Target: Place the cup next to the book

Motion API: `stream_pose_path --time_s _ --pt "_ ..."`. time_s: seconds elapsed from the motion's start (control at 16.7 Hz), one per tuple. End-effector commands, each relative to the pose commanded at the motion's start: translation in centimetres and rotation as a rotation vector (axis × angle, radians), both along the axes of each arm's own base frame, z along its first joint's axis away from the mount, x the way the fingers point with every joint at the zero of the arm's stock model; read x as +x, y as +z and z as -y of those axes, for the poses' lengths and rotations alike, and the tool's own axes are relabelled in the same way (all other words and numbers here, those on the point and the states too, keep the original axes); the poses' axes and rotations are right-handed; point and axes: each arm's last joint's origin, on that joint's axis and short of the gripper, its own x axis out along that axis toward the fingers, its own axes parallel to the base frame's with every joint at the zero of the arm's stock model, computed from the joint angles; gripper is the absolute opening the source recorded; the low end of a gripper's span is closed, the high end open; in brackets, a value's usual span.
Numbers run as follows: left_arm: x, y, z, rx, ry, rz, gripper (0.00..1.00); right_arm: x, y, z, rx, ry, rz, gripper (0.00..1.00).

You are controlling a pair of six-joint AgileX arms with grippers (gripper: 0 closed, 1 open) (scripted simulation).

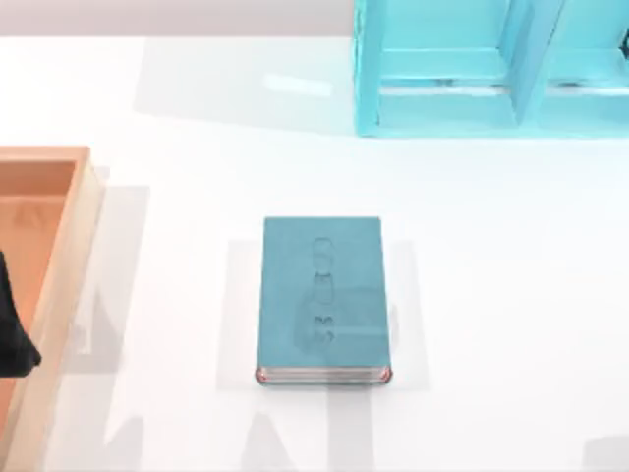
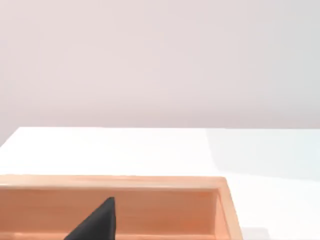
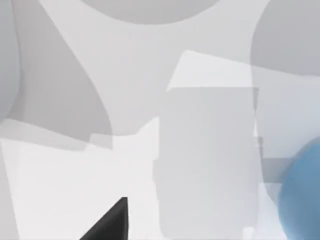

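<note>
From above, the book (image 1: pixel 323 298) lies flat mid-table, open white table (image 1: pixel 511 295) on every side of it. A cyan shelf unit (image 1: pixel 491 69) stands at the far edge, right of centre, and a wooden tray (image 1: pixel 59 285) hugs the left edge, our left arm (image 1: pixel 15 329) dark over it. Our left wrist camera looks across the tray's wall (image 2: pixel 125 200) past one dark fingertip (image 2: pixel 97 222). Our right wrist camera catches the cup (image 3: pixel 300 195), blue, near one fingertip (image 3: pixel 112 222). We cannot tell either gripper's finger spread.

Left arm at the table's left edge

A dark part of the left arm (image 1: pixel 14 329) shows at the top view's left edge; one dark fingertip (image 2: pixel 97 222) of the left gripper shows in its wrist view; a dark fingertip (image 3: pixel 111 222) of the right gripper shows in its own.
</note>
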Motion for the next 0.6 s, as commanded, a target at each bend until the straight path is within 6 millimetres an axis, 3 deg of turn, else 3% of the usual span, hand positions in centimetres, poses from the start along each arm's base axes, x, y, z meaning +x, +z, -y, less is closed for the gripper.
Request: stream_pose_path --time_s 0.6 --pt "0.0 0.0 0.0 0.0 0.0 0.0 1.0 0.0 0.0 0.0 0.0 0.0 0.0 0.02"
